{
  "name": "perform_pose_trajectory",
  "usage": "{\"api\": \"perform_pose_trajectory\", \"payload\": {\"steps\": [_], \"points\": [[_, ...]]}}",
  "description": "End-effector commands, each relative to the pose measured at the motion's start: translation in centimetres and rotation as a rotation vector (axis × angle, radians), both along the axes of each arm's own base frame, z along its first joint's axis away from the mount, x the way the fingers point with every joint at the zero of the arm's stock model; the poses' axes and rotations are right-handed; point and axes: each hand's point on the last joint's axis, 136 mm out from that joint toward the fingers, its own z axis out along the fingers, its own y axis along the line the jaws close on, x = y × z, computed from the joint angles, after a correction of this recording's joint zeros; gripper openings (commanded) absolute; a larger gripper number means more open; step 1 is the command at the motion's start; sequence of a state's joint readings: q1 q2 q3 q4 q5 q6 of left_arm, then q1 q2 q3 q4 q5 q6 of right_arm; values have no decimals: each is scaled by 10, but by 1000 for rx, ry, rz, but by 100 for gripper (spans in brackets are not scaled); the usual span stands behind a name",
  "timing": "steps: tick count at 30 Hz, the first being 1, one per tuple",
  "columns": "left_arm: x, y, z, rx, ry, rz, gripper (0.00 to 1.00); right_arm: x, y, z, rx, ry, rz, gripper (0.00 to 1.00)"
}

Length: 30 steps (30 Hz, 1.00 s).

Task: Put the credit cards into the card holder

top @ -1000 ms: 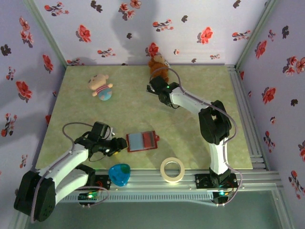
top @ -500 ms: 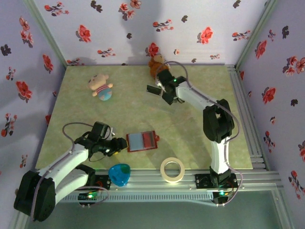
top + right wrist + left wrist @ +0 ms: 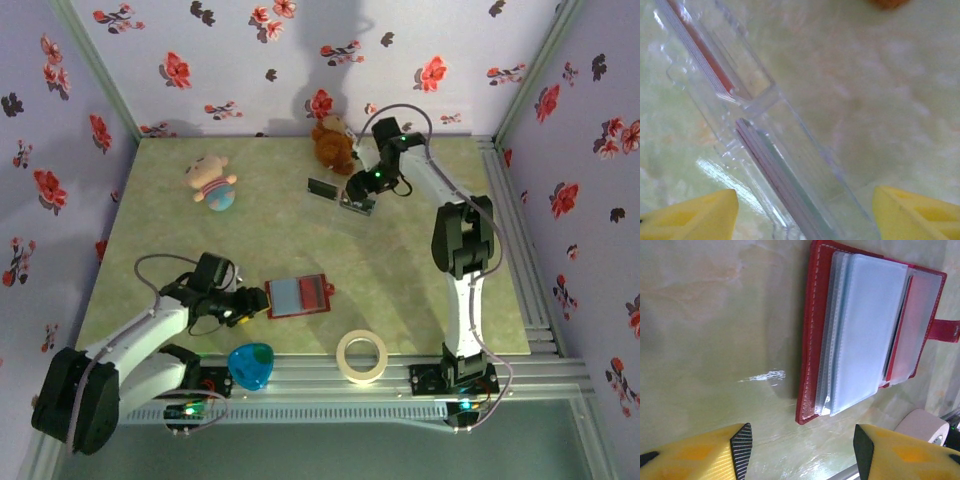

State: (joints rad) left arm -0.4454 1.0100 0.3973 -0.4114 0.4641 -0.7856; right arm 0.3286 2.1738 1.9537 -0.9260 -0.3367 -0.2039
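Credit cards packed edge-on in far clear rack. Right gripper wide, empty: could pinch several together. Left gripper wide, empty.

Teddy nr R hand

Your left arm sits low with its elbow folded, left gripper pointing forward-right, jaws parted. Your right arm stretches to the far side, wrist angled down, right gripper with jaws spread wide.
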Motion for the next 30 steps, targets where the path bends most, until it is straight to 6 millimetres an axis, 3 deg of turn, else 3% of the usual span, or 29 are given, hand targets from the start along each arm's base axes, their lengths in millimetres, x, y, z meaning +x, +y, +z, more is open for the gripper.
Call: {"api": "perform_pose_trajectory", "payload": {"steps": [1, 7, 12, 14, 19, 26, 30], "points": [[5, -7, 9, -23, -18, -21, 59, -37, 19, 2, 111, 140, 26, 71], [4, -8, 8, -23, -18, -27, 59, -83, 42, 22, 235, 165, 80, 72], [5, -9, 6, -32, -21, -19, 59, -103, 49, 31, 219, 132, 91, 76], [5, -10, 6, -33, -17, -24, 59, -101, 48, 28, 160, 92, 91, 77], [4, -12, 5, -43, -21, -20, 59, -80, 39, 13, -192, -142, 52, 81], [2, -12, 4, -45, -26, -11, 59, -76, 36, -8, -432, -211, 65, 83], [0, -11, 4, -32, -17, -25, 60, -71, 28, -4, -569, -317, 72, 81]]}}
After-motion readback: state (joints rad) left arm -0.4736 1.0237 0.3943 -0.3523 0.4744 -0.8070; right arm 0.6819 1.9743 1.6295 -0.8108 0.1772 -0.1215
